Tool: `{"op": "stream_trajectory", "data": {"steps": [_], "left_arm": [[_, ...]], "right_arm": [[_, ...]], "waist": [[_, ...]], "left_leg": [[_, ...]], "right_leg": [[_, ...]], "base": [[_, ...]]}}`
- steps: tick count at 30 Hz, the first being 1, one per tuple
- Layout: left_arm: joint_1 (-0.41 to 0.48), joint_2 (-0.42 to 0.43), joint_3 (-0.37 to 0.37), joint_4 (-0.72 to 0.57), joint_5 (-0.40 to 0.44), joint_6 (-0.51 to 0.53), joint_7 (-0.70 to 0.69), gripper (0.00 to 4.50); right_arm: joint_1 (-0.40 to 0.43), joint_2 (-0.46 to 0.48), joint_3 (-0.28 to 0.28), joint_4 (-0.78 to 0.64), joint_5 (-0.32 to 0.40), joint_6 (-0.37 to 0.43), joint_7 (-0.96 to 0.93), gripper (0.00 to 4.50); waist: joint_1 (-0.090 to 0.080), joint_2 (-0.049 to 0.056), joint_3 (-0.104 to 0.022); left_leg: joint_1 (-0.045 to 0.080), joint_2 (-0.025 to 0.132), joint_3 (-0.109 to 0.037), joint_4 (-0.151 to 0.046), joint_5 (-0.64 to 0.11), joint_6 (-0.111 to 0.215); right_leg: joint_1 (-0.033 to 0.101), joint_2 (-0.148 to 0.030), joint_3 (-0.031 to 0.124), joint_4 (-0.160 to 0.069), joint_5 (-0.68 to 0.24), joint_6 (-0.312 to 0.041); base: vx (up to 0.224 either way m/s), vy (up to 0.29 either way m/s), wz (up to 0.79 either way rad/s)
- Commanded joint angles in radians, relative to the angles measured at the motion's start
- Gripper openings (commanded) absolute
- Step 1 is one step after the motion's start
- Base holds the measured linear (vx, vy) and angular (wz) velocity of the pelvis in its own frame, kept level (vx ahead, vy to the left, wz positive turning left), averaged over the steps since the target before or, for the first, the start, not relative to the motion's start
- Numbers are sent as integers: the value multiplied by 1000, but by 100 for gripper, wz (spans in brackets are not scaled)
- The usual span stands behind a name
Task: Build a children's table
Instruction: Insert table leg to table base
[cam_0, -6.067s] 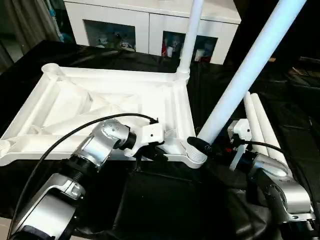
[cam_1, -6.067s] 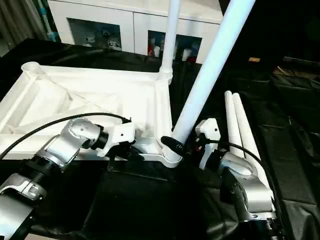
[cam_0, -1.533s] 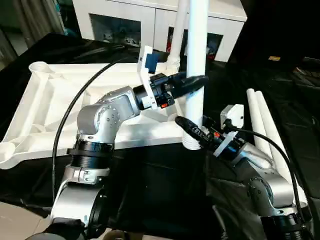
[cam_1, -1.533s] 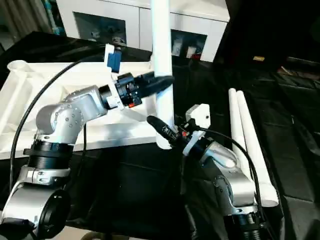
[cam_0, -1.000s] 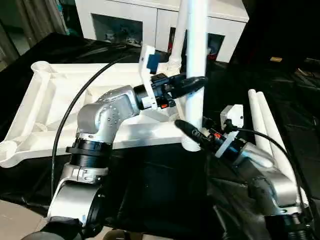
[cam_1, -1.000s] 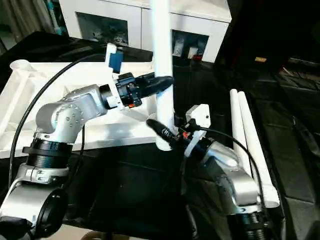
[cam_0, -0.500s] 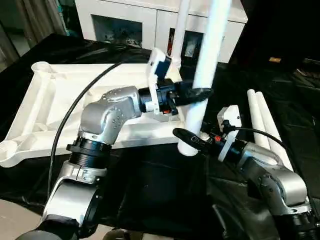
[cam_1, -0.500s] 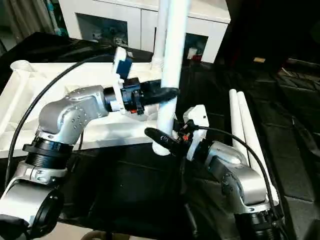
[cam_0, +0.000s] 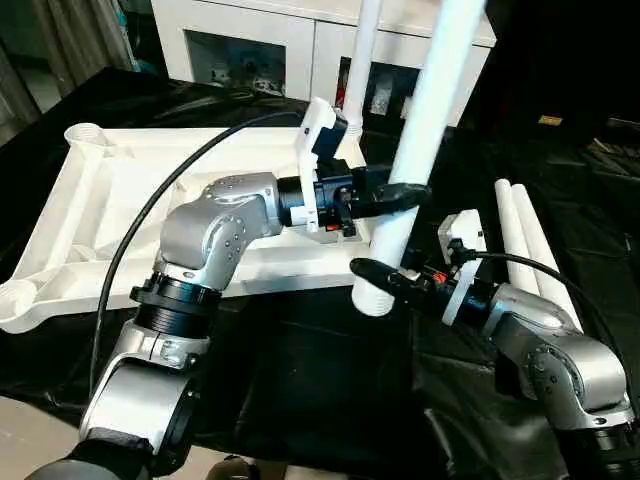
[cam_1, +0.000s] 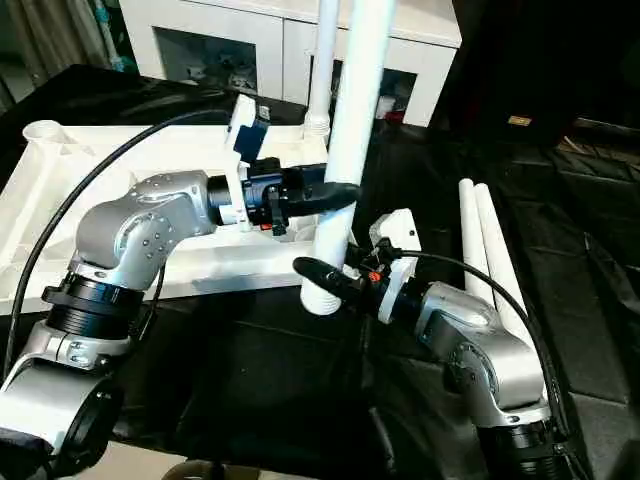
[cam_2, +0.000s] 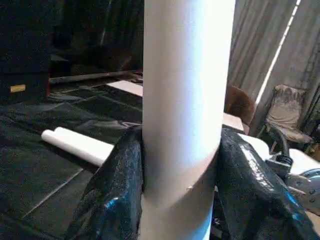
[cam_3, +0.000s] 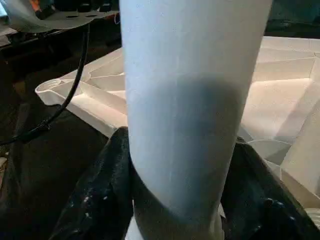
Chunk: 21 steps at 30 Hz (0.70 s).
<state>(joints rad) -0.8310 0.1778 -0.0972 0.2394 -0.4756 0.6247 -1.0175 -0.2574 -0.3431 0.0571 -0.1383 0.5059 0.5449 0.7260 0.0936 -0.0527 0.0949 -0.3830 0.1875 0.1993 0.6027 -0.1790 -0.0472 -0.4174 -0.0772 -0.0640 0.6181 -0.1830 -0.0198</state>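
The children's table top (cam_0: 150, 190) lies underside up on the black sheet. One white leg (cam_0: 362, 60) stands in its far right corner socket. A second white leg (cam_0: 428, 120) leans with its top to the right, its lower end (cam_0: 372, 298) at the top's near right corner. Whether that end sits in the socket is hidden. My left gripper (cam_0: 405, 190) is shut on this leg about mid-height, its fingers (cam_2: 120, 190) pressing both sides. My right gripper (cam_0: 368, 270) is shut on the same leg just above its lower end, as the right wrist view shows (cam_3: 177, 185).
Two spare legs (cam_0: 525, 240) lie side by side on the black sheet (cam_0: 300, 380) to the right. A white glass-door cabinet (cam_0: 250, 40) stands behind the work table. My left arm's black cable (cam_0: 150, 230) arches over the table top.
The held leg stood nearly upright earlier and now leans with its top to the right. My left gripper has shifted right with it; the right gripper kept its hold low down.
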Motion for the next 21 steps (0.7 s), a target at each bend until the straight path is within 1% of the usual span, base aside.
{"op": "stream_trajectory", "data": {"steps": [1,2,6,7,8,9,10,11,12,14,15,16,17,18,19,20,21], "left_arm": [[-4,-2,-15,-35,-4,-6,-7,182],[-4,-1,-15,-36,-5,-5,-7,182],[-3,-1,-13,-35,-3,-7,-4,182],[-2,-2,-12,-31,9,-18,14,182],[-3,-3,-8,-28,5,-9,18,182],[-2,-3,-3,-27,-4,3,17,182],[-1,-5,6,-26,-11,12,24,238],[0,-7,14,-26,-18,21,31,252],[0,-7,14,-26,-18,21,31,252],[4,-24,35,-21,-20,-10,55,262],[12,-58,75,-15,-19,-77,109,262],[15,-72,90,-11,-20,-99,130,274],[21,-108,131,-3,-27,-150,187,281],[22,-114,138,-1,-29,-157,197,285],[23,-158,197,14,-62,-199,261,285],[23,-178,226,22,-83,-211,286,285],[21,-189,252,32,-100,-215,309,285]], "right_arm": [[2,-12,-8,-9,10,12,6,193],[3,-12,-7,-10,9,13,7,192],[4,-10,-8,-10,9,12,7,186],[3,-8,-10,-7,7,8,6,186],[3,-6,-13,-5,7,4,4,186],[2,-2,-19,-2,8,-3,0,186],[0,1,-23,2,9,-8,-3,186],[-1,3,-27,5,8,-12,-5,186],[-1,3,-27,6,8,-12,-5,186],[-6,13,-41,18,6,-28,-18,186],[-11,31,-62,29,11,-47,-37,186],[-13,37,-70,34,12,-53,-45,186],[-19,53,-89,46,14,-68,-66,186],[-20,55,-92,48,15,-71,-69,186],[-30,73,-116,65,15,-91,-100,186],[-35,81,-127,73,14,-101,-115,186],[-40,89,-141,82,16,-110,-128,186]], "waist": [[5,-2,-85],[5,-4,-85],[6,-3,-85],[7,-3,-85],[6,-4,-85],[7,-3,-86],[7,-3,-85],[7,-3,-86],[7,-3,-85],[8,-3,-85],[8,-5,-84],[9,-3,-84],[10,-3,-85],[10,-4,-86],[12,-5,-87],[10,-6,-87],[11,-8,-87]], "left_leg": [[19,43,-21,-64,-59,64],[18,42,-20,-63,-59,65],[18,42,-20,-63,-64,63],[18,42,-20,-63,-66,63],[18,43,-21,-63,-66,62],[19,43,-21,-62,-67,61],[18,43,-21,-63,-69,60],[18,42,-20,-62,-74,57],[18,42,-20,-62,-77,56],[17,43,-21,-62,-90,51],[17,44,-21,-62,-106,43],[16,43,-21,-62,-110,38],[18,44,-22,-61,-121,34],[16,45,-21,-61,-123,34],[17,44,-23,-62,-119,34],[13,43,-23,-61,-119,34],[15,41,-21,-60,-128,34]], "right_leg": [[67,-71,50,-50,-20,-245],[68,-71,50,-50,-19,-245],[68,-72,51,-51,-31,-243],[68,-71,51,-52,-35,-241],[68,-72,50,-51,-35,-241],[67,-72,50,-51,-39,-241],[67,-72,50,-51,-41,-242],[67,-71,50,-51,-46,-241],[67,-72,51,-52,-50,-242],[67,-73,51,-55,-75,-237],[67,-76,51,-61,-102,-235],[67,-76,50,-61,-106,-233],[67,-76,50,-63,-116,-232],[67,-76,50,-63,-115,-232],[68,-73,49,-61,-113,-225],[69,-73,49,-59,-109,-225],[67,-73,48,-65,-132,-220]], "base": [[0,0,0],[0,0,0],[0,0,0],[0,0,0],[0,0,0],[0,0,0],[0,0,0],[0,0,0],[0,0,0],[0,0,0],[0,0,0],[0,0,0],[0,0,0],[0,0,0],[0,0,0],[0,0,0],[0,0,0]]}}
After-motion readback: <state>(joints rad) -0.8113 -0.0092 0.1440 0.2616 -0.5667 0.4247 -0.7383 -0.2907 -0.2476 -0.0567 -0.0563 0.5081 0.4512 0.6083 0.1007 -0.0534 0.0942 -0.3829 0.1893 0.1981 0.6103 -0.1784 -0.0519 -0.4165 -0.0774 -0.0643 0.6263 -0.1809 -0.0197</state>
